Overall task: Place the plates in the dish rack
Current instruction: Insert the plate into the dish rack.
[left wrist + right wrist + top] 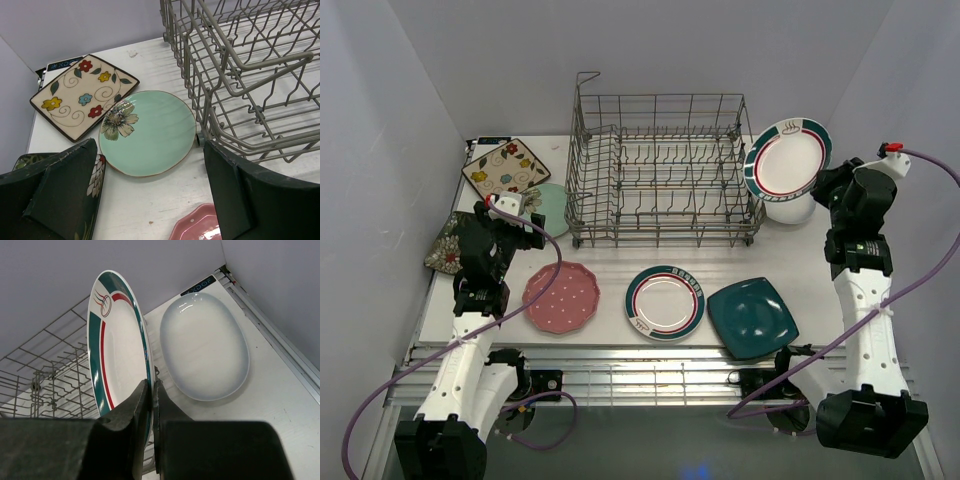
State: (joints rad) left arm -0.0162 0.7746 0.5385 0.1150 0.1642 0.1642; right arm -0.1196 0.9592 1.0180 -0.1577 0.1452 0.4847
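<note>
The grey wire dish rack [660, 165] stands at the back middle with no plates in it. My right gripper [828, 188] is shut on the rim of a teal-and-red-rimmed round plate [786, 158], held upright in the air right of the rack; in the right wrist view this plate [117, 345] stands on edge left of the white oval plate [205, 346]. My left gripper [520, 222] is open and empty, low over the table left of the rack. Beyond its fingers [65, 192] lie the mint round plate [147, 131] and the cream floral square plate [82, 95].
On the near table lie a pink dotted plate [561, 297], a second teal-and-red-rimmed plate [665, 302] and a dark teal square plate [752, 316]. A dark floral square plate [445, 250] lies at the left edge. Walls close in on both sides.
</note>
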